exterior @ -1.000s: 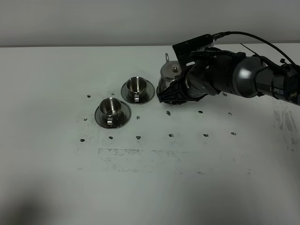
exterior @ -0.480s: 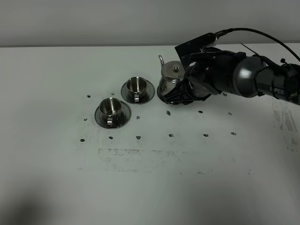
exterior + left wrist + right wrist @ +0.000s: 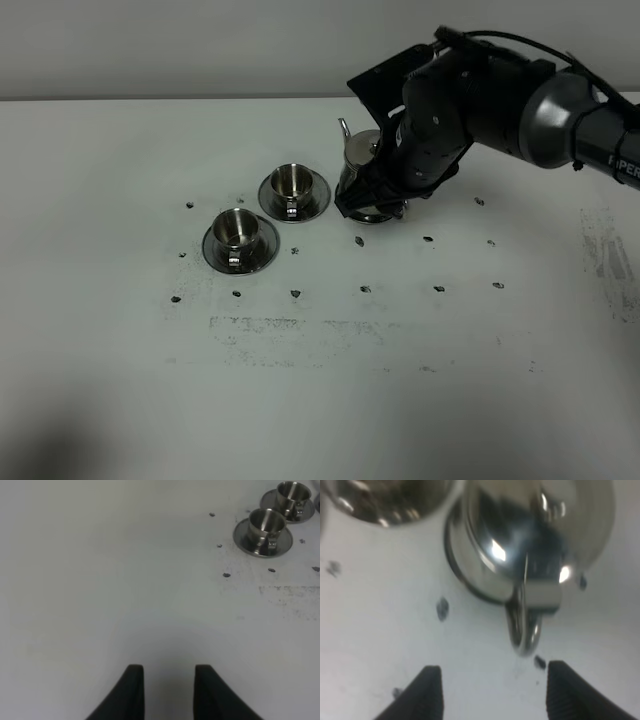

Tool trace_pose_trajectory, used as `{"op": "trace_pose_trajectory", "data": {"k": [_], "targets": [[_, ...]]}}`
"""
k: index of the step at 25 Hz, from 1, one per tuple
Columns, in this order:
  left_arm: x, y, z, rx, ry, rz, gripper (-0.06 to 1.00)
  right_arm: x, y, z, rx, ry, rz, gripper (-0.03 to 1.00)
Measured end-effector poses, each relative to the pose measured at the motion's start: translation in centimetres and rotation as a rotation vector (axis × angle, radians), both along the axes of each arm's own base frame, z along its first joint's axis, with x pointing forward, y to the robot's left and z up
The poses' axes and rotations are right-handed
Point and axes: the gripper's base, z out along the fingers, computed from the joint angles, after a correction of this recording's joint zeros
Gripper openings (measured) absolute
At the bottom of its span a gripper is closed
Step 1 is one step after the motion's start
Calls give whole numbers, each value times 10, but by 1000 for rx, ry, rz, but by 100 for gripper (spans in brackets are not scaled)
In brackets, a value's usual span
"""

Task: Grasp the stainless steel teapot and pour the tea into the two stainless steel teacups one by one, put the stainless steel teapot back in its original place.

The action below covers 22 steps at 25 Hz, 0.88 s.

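The stainless steel teapot [image 3: 354, 158] stands upright on its saucer [image 3: 457, 572], largely covered by my right arm in the high view. In the right wrist view its looped handle [image 3: 522, 625] points toward my right gripper [image 3: 490, 692]. That gripper is open, its fingertips [image 3: 427, 690] just short of the handle and holding nothing. The two stainless steel teacups [image 3: 240, 232] [image 3: 293, 183] sit on their saucers to the left of the pot. No tea shows. My left gripper [image 3: 170, 692] hovers over bare table, fingers apart and empty, with the cups [image 3: 265, 525] far ahead.
The white table [image 3: 320, 380] carries small dark marks in rows and a faint scuffed patch near the middle front. The back edge of the table meets a grey wall just behind the teapot.
The teapot turned in place on its saucer. My right gripper has let go of the handle, and the arm has risen and swung over the pot.
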Motion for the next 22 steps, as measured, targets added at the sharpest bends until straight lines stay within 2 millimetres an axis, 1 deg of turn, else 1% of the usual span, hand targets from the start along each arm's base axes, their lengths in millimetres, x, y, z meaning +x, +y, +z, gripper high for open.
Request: {"op": "trace_pose_trajectory", "data": {"k": [4,8,12,16,19,22], "targets": [[0,0,0,0,0,0,24,12,-10,15,14,-28,9,47],[0,0,0,0,0,0,24,20,-15,22,19,-11,4,47],[0,0,0,0,0,0,24,32,-11,13,6,62,17,47],[0,0,0,0,0,0,24,43,-4,4,0,115,28,47],[0,0,0,0,0,0,24,47,-1,2,1,129,29,47],[0,0,0,0,0,0,24,49,0,-5,-6,148,24,47]]}}
